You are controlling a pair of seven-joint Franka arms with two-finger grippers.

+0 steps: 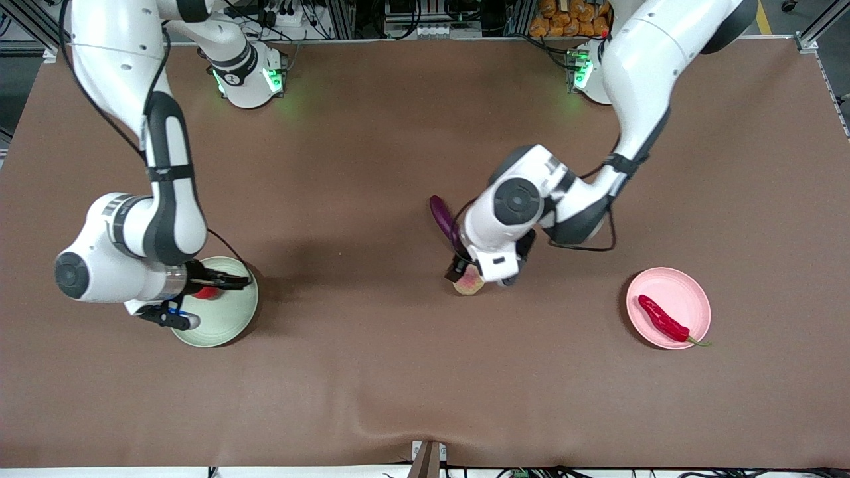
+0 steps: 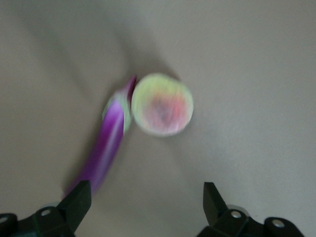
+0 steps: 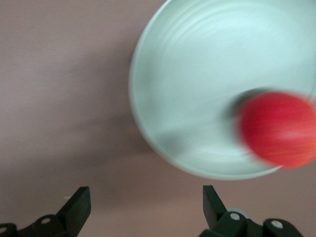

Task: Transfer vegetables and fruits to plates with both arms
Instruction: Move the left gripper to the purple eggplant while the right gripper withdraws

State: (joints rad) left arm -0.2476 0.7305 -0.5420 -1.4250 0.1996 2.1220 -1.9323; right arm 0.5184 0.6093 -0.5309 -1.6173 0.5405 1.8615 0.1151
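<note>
The pink-and-yellow-green peach [image 1: 469, 284] lies mid-table, touching the stem end of the purple eggplant [image 1: 441, 215], which lies farther from the front camera. My left gripper [image 1: 483, 275] hangs open and empty over the peach. In the left wrist view the peach [image 2: 162, 104] and the eggplant [image 2: 105, 144] lie apart from the open left gripper [image 2: 145, 198]. The red apple-like fruit [image 1: 207, 292] sits on the pale green plate [image 1: 219, 326]. My right gripper [image 1: 197, 299] is open and empty over that plate. The right wrist view shows the fruit [image 3: 279, 129], the plate [image 3: 187, 89] and the open gripper [image 3: 145, 203]. The red chili [image 1: 661, 320] lies on the pink plate [image 1: 684, 287].
A brown cloth [image 1: 372, 372] covers the table. The green plate is toward the right arm's end, the pink plate toward the left arm's end. The left arm's forearm [image 1: 571, 199] hangs over the table's middle.
</note>
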